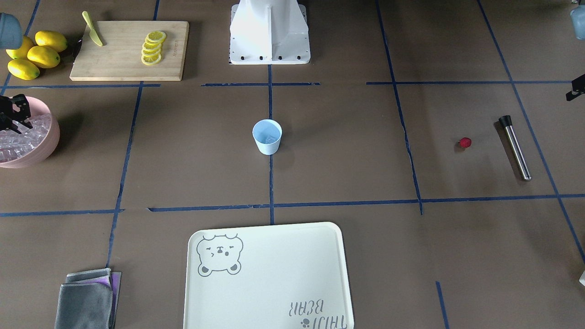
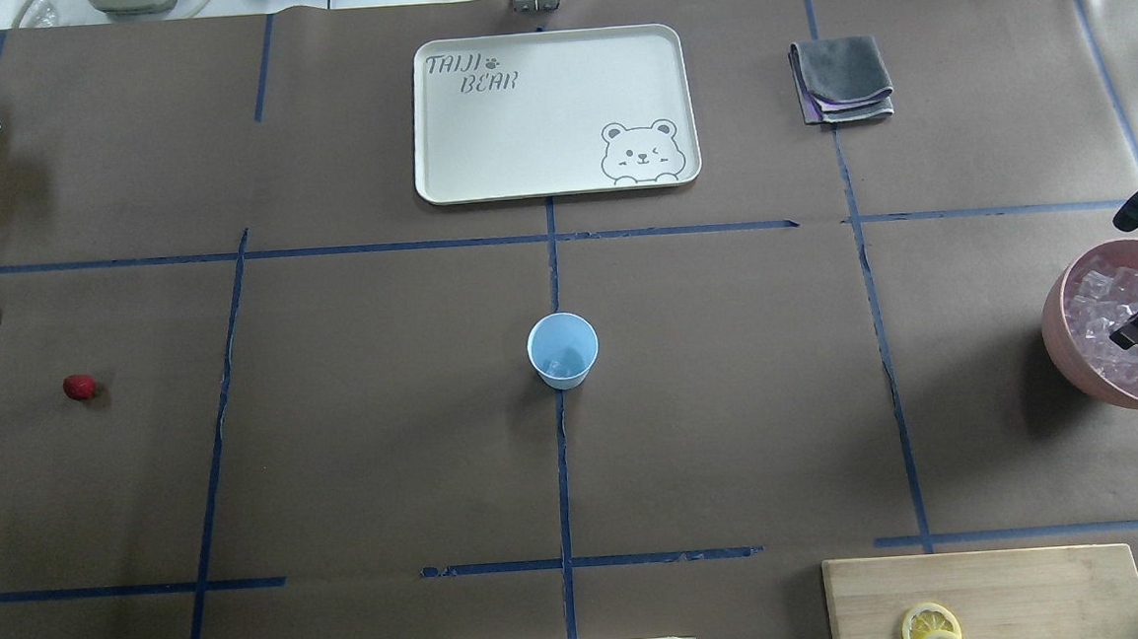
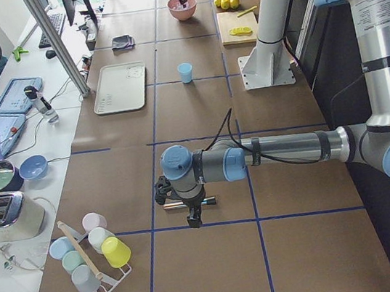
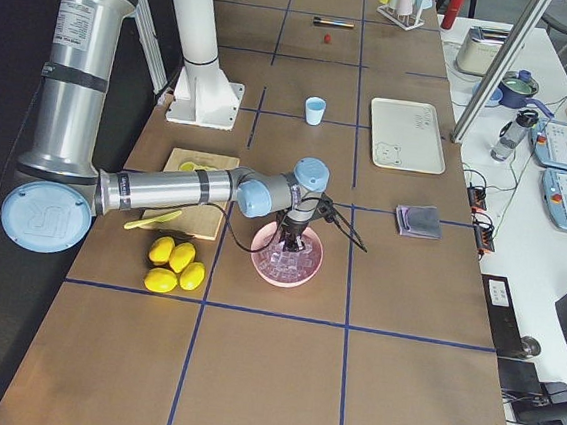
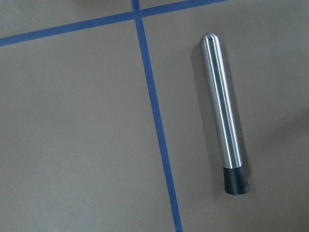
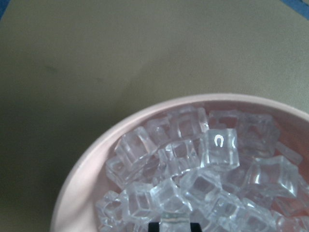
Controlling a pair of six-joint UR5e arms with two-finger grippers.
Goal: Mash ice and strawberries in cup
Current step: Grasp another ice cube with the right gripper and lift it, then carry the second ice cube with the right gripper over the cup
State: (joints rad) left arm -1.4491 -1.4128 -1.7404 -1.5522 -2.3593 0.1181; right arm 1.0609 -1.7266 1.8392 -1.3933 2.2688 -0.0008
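The light-blue cup (image 1: pixel 267 137) (image 2: pixel 563 349) stands upright at the table's middle, with a bit of clear ice showing inside it. More ice (image 6: pixel 193 164) fills the pink bowl (image 2: pixel 1059 329) at the robot's right. My right gripper (image 2: pixel 1132 277) is closing over that bowl, one finger down among the cubes. The strawberry (image 1: pixel 465 142) (image 2: pixel 79 387) lies on the table at the robot's left, beside a steel muddler (image 5: pixel 223 111) (image 1: pixel 515 147). My left gripper (image 3: pixel 179 208) hovers over the muddler; whether it is open or shut I cannot tell.
A cutting board (image 1: pixel 123 50) with lemon slices and a yellow-green knife (image 1: pixel 93 34) sits near whole lemons (image 1: pixel 36 55). A white bear tray (image 1: pixel 269 274) and a folded grey cloth (image 1: pixel 87 299) lie on the far side. A cup rack (image 3: pixel 93 253) stands beyond the left gripper.
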